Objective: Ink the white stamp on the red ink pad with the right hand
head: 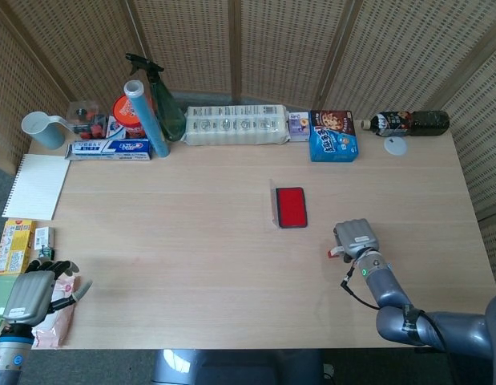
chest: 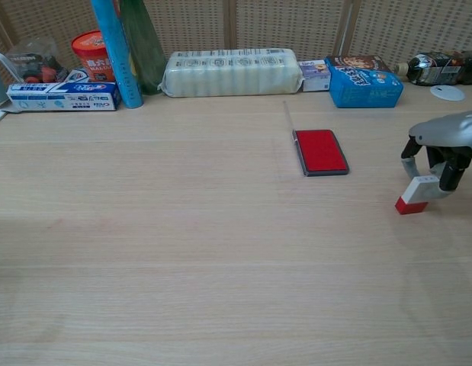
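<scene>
The red ink pad [head: 292,207] [chest: 321,151] lies open in the middle of the table. The white stamp [chest: 416,192] with its red base sits low at the table surface, tilted, well to the right of and nearer than the pad. My right hand [head: 356,239] [chest: 446,142] arches over it and pinches its white body between the fingers. From the head view only a sliver of the stamp [head: 334,253] shows beside the hand. My left hand [head: 28,293] hangs at the table's near left corner, holding nothing, fingers apart.
Along the back edge stand a blue tube [head: 146,119], a green spray bottle [head: 163,108], a long white packet [chest: 232,72], a blue snack box [chest: 363,80] and a dark bottle [head: 408,122] on its side. A notepad [head: 35,186] and small packets [head: 15,245] lie at the left.
</scene>
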